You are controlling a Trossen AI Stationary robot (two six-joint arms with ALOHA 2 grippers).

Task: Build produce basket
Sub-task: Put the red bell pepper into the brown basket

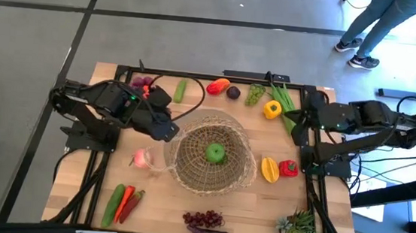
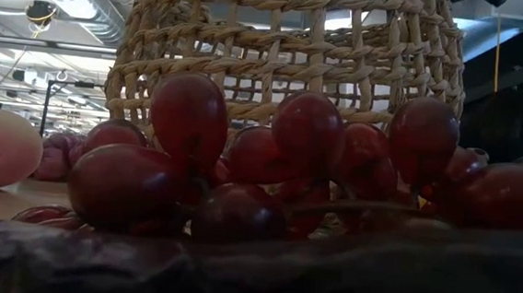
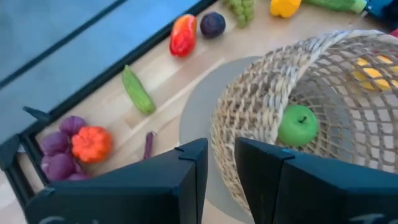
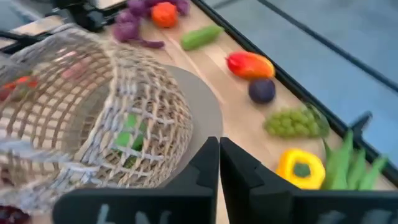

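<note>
Filling the basket (image 1: 215, 159)

One green apple (image 1: 215, 153) sits inside. The left gripper (image 3: 219, 163), maybe empty, is nearly together; the right gripper (image 4: 219, 155) is together. Grab gently, drop in the middle.

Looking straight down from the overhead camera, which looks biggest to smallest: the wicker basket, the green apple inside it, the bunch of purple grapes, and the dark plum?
1. Wicker basket, by far.
2. Purple grapes.
3. Green apple.
4. Dark plum, though it looks close to the apple.
</note>
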